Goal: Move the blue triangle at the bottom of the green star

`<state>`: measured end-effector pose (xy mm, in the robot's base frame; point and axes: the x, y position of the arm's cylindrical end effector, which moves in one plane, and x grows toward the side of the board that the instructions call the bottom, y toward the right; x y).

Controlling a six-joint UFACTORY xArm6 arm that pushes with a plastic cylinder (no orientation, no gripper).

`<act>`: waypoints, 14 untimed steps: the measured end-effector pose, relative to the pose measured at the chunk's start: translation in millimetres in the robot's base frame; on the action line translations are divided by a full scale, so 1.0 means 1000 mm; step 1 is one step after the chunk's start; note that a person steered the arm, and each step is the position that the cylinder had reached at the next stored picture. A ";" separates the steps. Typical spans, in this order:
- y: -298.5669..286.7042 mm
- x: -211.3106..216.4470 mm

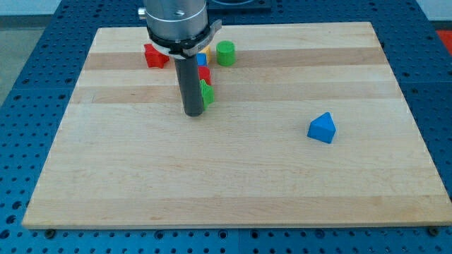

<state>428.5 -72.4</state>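
The blue triangle [322,128] lies on the wooden board [233,176] at the view's right, about mid-height. The green star [207,92] is partly hidden behind my dark rod, left of centre near the view's top. My tip [193,113] rests on the board just left of and below the green star, touching or almost touching it. The blue triangle is far to the right of my tip.
A cluster of blocks stands near the view's top: a red star-like block [155,56], a green cylinder [225,53], a red block [204,73], and small blue [201,61] and yellow [208,52] blocks partly hidden by the arm.
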 end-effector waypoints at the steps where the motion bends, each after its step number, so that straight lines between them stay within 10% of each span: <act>1: 0.002 0.005; 4: 0.044 0.097; 8: 0.172 0.061; 10: 0.218 0.129; 14: 0.280 0.045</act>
<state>473.2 207.9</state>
